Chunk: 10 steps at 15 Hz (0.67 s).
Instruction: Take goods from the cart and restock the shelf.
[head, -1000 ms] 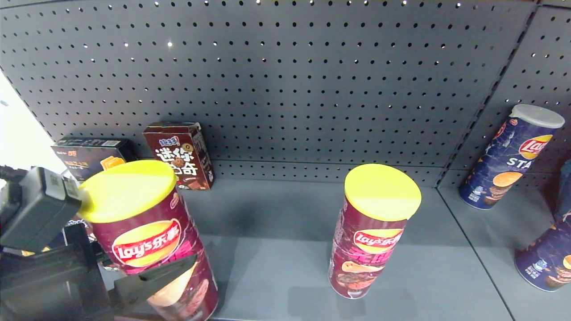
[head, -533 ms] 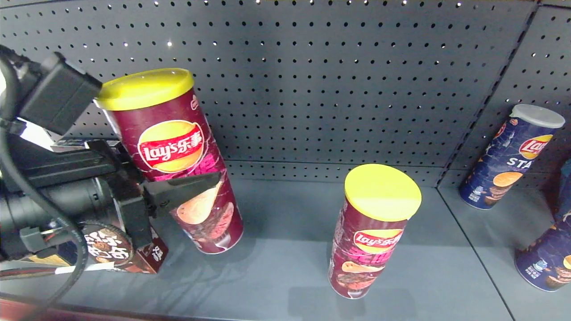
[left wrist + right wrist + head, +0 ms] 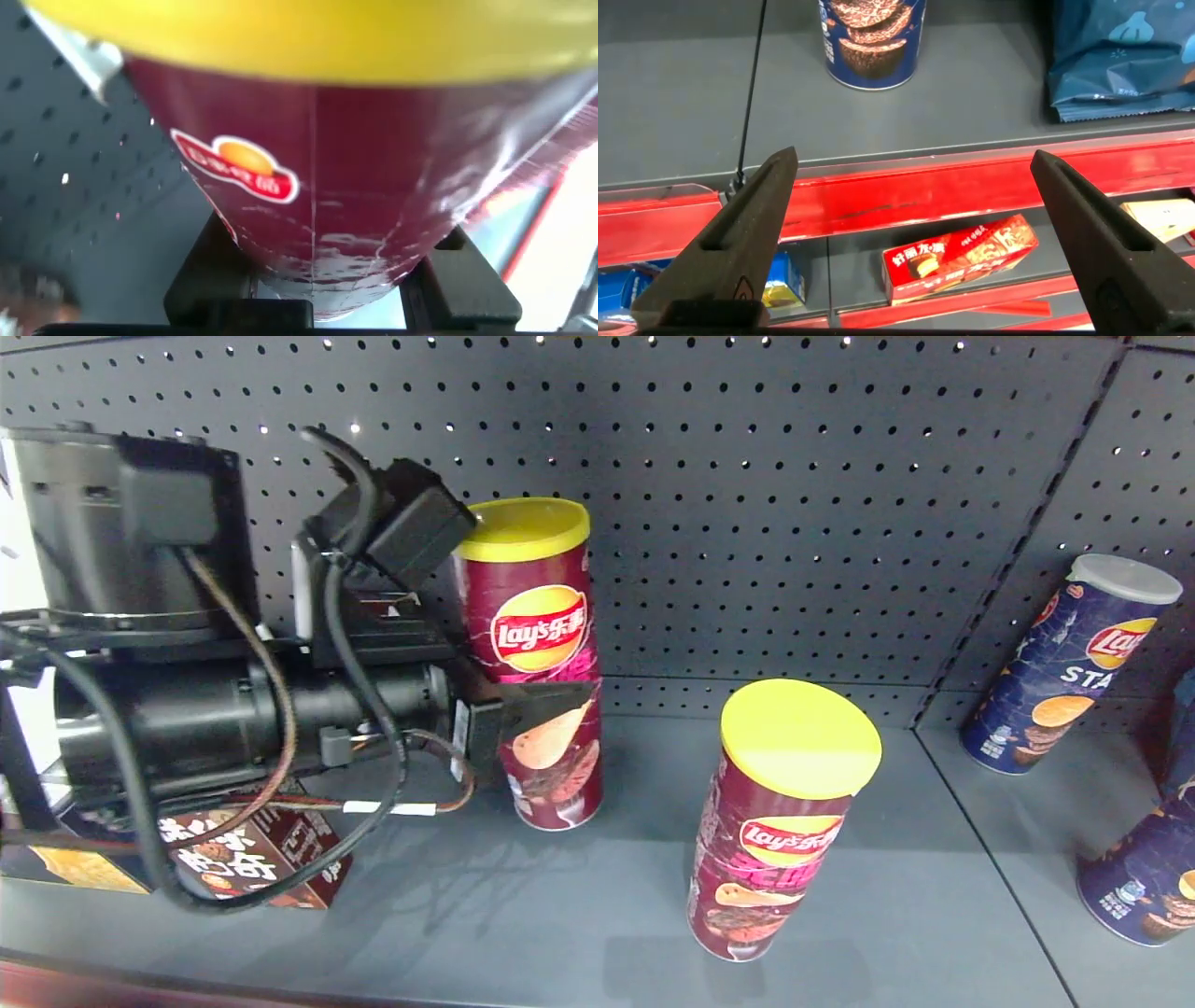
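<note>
Clamps the chip can (image 3: 534, 616) at mid-body with the left gripper (image 3: 546, 702), fingers closed on it; holds it upright at the back of the shelf (image 3: 579, 915), near the pegboard (image 3: 747, 523); cannot tell whether base touches; carries right gripper (image 3: 924, 233) spread wide, empty; risks toppling on release if unseated; risks clipping the neighbouring can (image 3: 784, 821) on withdrawal.
</note>
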### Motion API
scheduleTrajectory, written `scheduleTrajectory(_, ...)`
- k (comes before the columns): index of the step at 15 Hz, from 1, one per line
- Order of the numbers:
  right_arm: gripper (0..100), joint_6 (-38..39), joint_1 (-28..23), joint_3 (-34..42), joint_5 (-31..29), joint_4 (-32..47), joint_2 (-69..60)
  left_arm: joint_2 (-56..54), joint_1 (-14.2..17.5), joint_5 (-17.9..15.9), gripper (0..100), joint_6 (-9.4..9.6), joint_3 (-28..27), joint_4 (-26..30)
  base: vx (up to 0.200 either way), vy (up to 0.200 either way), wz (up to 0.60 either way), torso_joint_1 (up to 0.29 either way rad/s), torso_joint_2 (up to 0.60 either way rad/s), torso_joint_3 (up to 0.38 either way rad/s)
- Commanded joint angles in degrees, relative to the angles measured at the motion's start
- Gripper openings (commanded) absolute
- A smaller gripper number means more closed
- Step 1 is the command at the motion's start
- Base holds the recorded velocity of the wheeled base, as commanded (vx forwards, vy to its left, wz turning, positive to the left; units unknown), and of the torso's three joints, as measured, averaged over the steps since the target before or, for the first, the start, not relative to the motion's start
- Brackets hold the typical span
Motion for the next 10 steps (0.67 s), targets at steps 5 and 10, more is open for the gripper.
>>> scheduleTrajectory(5, 100, 0.0, 0.0, 0.0, 0.0, 0.0, 0.2, 13.0, 0.3, -6.7, 0, 0.87, -4.9, -7.0, 0.0, 0.0, 0.0, 0.0, 0.0, 0.0)
scheduleTrajectory(10, 100, 0.0, 0.1, 0.0, 0.0, 0.0, 0.2, 20.6, 1.2, -7.5, 0, 4.12, -11.1, -9.9, 0.0, 0.0, 0.0, 0.0, 0.0, 0.0)
